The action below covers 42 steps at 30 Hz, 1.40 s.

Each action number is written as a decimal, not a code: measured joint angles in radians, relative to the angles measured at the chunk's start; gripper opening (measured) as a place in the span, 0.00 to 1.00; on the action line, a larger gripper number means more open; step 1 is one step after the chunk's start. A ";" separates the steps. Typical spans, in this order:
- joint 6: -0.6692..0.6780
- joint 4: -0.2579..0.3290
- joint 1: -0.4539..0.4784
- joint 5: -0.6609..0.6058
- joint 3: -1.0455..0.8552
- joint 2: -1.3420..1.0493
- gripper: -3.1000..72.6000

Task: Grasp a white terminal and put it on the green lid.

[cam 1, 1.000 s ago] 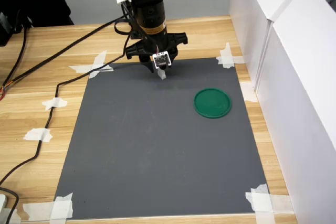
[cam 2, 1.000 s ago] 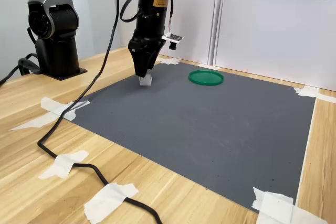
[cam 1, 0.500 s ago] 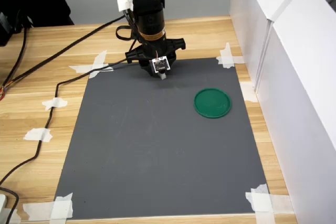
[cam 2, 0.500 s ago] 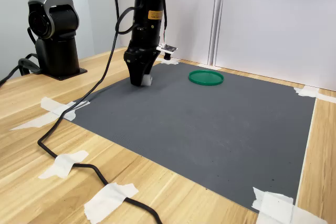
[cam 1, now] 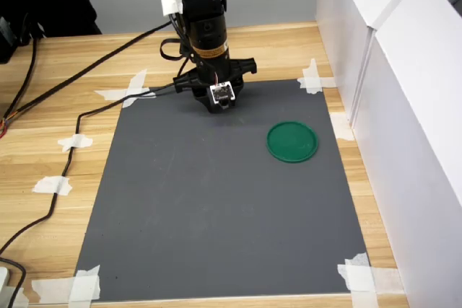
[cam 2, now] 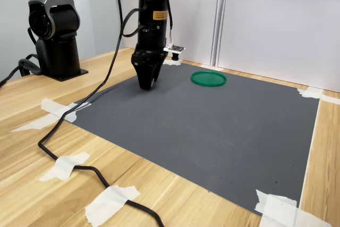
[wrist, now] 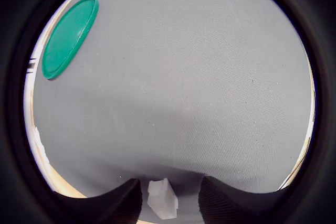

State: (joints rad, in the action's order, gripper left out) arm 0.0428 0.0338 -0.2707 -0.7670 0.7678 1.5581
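While the gripper [wrist: 168,195] is standing low over the grey mat [cam 1: 216,207], its fingers [wrist: 123,203] are flanking the white terminal [wrist: 161,199], gaps showing on both sides, positioned for closing; the green lid [cam 1: 292,141] is lying well apart, awaiting delivery.

A glossy black arm [cam 2: 151,19] of rounded cylindrical segments carries an orange label [cam 1: 211,51] around its lower section. A small white-framed camera [cam 1: 220,93] sits at the wrist. Black cables [cam 2: 114,19] run along it. A white clip [cam 1: 170,1] sits near the top.
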 joint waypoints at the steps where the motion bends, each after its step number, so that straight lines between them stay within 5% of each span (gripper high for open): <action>1: 0.000 0.000 0.000 0.000 -0.002 0.000 0.59; 12: 0.000 0.000 0.000 0.007 -0.019 0.000 0.16; 22: 0.019 0.001 -0.017 -0.014 0.085 -0.002 0.16; 35: 0.093 0.004 -0.254 0.025 0.354 0.155 0.16; 42: 0.094 0.000 -0.279 0.086 0.362 0.240 0.16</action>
State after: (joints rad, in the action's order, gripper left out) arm 0.1371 0.0341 -0.5494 -0.6806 1.1299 1.7981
